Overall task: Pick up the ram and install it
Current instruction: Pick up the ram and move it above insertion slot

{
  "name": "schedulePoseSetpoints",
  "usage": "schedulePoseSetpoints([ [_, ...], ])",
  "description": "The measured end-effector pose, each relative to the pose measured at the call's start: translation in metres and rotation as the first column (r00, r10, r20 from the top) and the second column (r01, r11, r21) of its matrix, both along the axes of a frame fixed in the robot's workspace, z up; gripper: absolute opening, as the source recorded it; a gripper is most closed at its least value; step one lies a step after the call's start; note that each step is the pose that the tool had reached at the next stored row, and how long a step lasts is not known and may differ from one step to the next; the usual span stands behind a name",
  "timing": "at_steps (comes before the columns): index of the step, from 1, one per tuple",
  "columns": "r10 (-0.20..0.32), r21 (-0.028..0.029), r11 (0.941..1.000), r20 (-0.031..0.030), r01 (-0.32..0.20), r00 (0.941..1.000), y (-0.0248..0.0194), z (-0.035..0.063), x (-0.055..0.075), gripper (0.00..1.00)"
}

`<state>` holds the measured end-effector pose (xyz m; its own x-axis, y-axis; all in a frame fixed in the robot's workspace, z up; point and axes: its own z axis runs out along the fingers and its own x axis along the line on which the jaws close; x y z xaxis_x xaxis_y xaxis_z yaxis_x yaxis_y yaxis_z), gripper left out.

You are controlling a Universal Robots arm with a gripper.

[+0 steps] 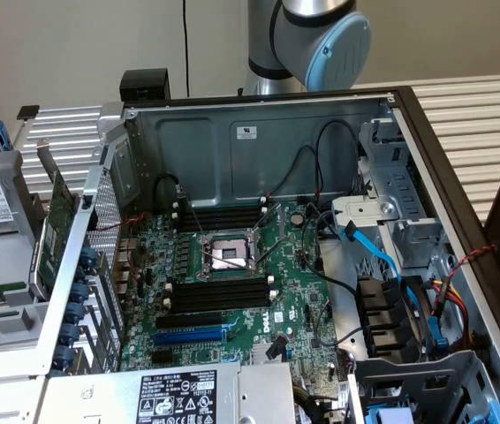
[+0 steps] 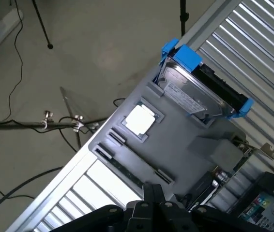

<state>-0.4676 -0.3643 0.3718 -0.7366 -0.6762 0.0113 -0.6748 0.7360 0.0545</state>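
The ram (image 2: pixel 123 170) is a long, narrow dark green stick lying in a groove of the grey tray (image 2: pixel 185 140), beside a pale square chip (image 2: pixel 140 119). My gripper (image 2: pixel 153 195) hovers above the tray, its tip still high above the ram, fingers shut together with nothing between them. In the exterior view the open computer case shows the green motherboard (image 1: pixel 294 283) with long black slots (image 1: pixel 219 292) below the processor socket (image 1: pixel 225 254) and another bank of black slots (image 1: pixel 219 216) above it.
A hard drive in a blue caddy (image 2: pixel 200 87) sits on the tray. A green expansion card with a metal bracket (image 1: pixel 54 231) stands at the case's left wall. Blue and black cables (image 1: pixel 382 256) and drive bays crowd the exterior view's right. The arm's elbow (image 1: pixel 307 40) rises behind the case.
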Motion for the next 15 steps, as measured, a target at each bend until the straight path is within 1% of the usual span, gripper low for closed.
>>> schedulePoseSetpoints([
  [2, 0.037, -0.0001, 0.9993, -0.0019, -0.037, 0.9993, 0.0000, -0.0004, 0.0000, 0.10],
  [4, 0.073, -0.0001, 0.9974, -0.0038, -0.073, 0.9974, -0.0001, -0.0008, 0.0000, 0.10],
  [7, 0.126, 0.0001, 0.9920, -0.0063, -0.126, 0.9920, 0.0000, -0.0014, 0.0000, 0.10],
  [9, 0.162, 0.0003, 0.9868, -0.0077, -0.162, 0.9867, 0.0000, -0.0019, 0.0000, 0.10],
  [11, 0.198, 0.0005, 0.9802, -0.0091, -0.198, 0.9801, 0.0000, -0.0022, 0.0000, 0.10],
  [13, 0.234, 0.0007, 0.9722, -0.0104, -0.234, 0.9721, 0.0000, -0.0026, 0.0000, 0.10],
  [15, 0.270, 0.0009, 0.9630, -0.0112, -0.270, 0.9629, 0.0000, -0.0029, 0.0000, 0.10],
])
